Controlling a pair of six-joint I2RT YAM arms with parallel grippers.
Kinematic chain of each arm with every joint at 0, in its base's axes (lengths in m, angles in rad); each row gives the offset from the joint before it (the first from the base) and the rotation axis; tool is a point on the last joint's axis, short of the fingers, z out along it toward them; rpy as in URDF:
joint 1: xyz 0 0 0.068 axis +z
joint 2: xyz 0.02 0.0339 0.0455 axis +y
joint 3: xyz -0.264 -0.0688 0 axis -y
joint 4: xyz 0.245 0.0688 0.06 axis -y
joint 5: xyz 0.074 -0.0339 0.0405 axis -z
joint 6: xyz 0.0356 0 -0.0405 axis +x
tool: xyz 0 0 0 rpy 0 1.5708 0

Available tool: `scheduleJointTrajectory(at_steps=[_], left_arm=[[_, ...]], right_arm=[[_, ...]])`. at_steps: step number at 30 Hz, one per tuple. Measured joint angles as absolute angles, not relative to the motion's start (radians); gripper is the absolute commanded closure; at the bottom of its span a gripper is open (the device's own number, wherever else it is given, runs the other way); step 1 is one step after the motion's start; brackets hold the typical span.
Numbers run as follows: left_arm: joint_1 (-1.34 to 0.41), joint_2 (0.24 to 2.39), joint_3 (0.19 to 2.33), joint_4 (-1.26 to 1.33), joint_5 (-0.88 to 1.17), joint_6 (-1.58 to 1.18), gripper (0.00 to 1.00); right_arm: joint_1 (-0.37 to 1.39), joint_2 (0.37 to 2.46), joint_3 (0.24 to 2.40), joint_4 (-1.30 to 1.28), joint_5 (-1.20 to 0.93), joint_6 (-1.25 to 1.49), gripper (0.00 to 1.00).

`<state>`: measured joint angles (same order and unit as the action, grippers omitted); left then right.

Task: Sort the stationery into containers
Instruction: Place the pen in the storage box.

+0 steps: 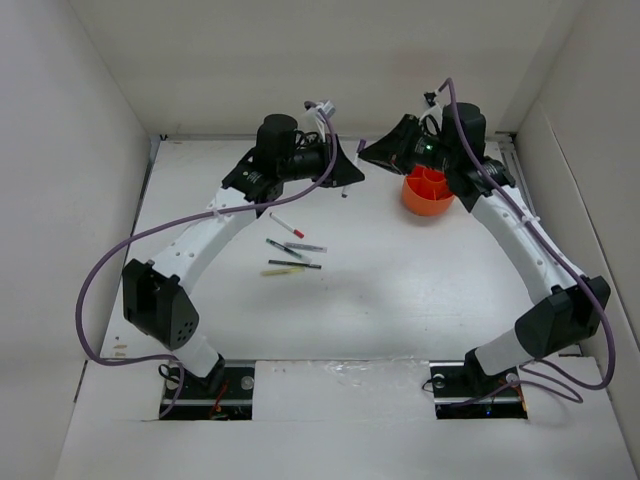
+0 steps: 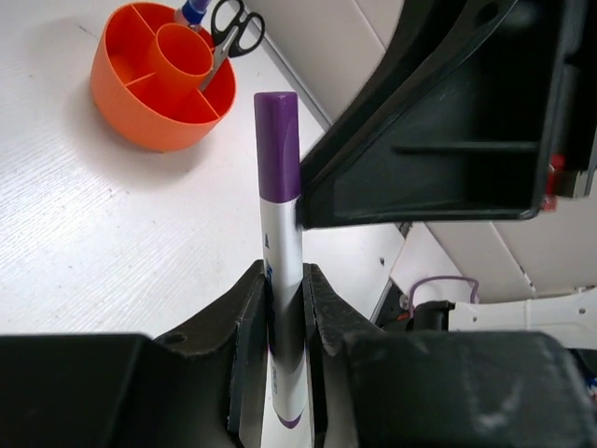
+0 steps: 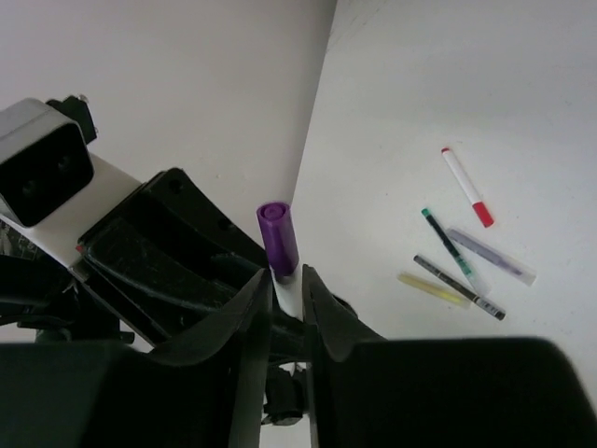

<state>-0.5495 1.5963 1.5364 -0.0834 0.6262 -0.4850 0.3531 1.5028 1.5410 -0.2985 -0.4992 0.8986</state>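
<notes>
A white marker with a purple cap [image 2: 280, 187] is held up in the air at the back middle, between both grippers. My left gripper [image 2: 287, 299] is shut on its lower body. My right gripper [image 3: 287, 289] is shut on the white body just under the cap [image 3: 278, 238]. In the top view the two grippers meet tip to tip, the left [image 1: 352, 172] and the right [image 1: 368, 152]. The orange organiser cup [image 1: 428, 192] stands under my right arm. It holds the black-handled scissors [image 2: 229, 33] and a blue-capped item [image 2: 191, 11].
Several pens lie in a loose group left of centre: a white pen with a red tip [image 1: 285, 225], a grey pen [image 1: 305, 247], a dark pen [image 1: 295, 264] and a pale yellow stick [image 1: 282, 272]. White walls enclose the table on three sides.
</notes>
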Motion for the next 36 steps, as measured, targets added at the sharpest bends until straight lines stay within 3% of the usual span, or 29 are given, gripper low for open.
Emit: scheduleJointTrajectory(at_steps=[2, 5, 8, 12, 14, 15, 19, 24, 26, 31, 33, 35, 36], left_arm=[[-0.553, 1.596, 1.538, -0.097, 0.636, -0.470, 1.00], [-0.555, 1.596, 1.538, -0.119, 0.651, -0.449, 1.00], [-0.556, 1.596, 1.538, -0.144, 0.667, -0.424, 1.00], [-0.556, 1.597, 1.555, -0.199, 0.695, -0.387, 1.00], [-0.556, 1.602, 1.573, -0.217, 0.710, -0.371, 1.00], [-0.556, 1.604, 1.583, -0.221, 0.716, -0.364, 1.00], [-0.556, 1.610, 1.600, -0.236, 0.734, -0.344, 1.00], [-0.556, 1.623, 1.613, -0.252, 0.764, -0.328, 1.00], [-0.556, 1.629, 1.613, -0.260, 0.770, -0.323, 1.00], [-0.556, 1.650, 1.616, -0.268, 0.779, -0.311, 1.00], [-0.555, 1.653, 1.619, -0.271, 0.774, -0.310, 0.92], [-0.555, 1.654, 1.619, -0.274, 0.769, -0.308, 0.75], [-0.555, 1.654, 1.619, -0.273, 0.765, -0.303, 0.62]], right_arm=[[0.337, 1.498, 1.538, -0.297, -0.521, 0.905, 0.52], [0.302, 1.494, 1.538, -0.293, -0.553, 0.895, 0.34], [0.280, 1.492, 1.539, -0.299, -0.593, 0.874, 0.28], [0.281, 1.497, 1.547, -0.322, -0.647, 0.841, 0.28], [0.282, 1.505, 1.557, -0.331, -0.667, 0.830, 0.31], [0.284, 1.510, 1.560, -0.331, -0.675, 0.826, 0.39], [0.296, 1.532, 1.565, -0.336, -0.686, 0.813, 0.54], [0.314, 1.559, 1.569, -0.337, -0.696, 0.808, 0.57], [0.316, 1.570, 1.570, -0.335, -0.700, 0.808, 0.70], [0.318, 1.585, 1.581, -0.332, -0.707, 0.808, 0.90], [0.318, 1.592, 1.583, -0.331, -0.710, 0.811, 0.95], [0.318, 1.594, 1.583, -0.332, -0.710, 0.811, 0.98], [0.318, 1.596, 1.584, -0.332, -0.709, 0.811, 1.00]])
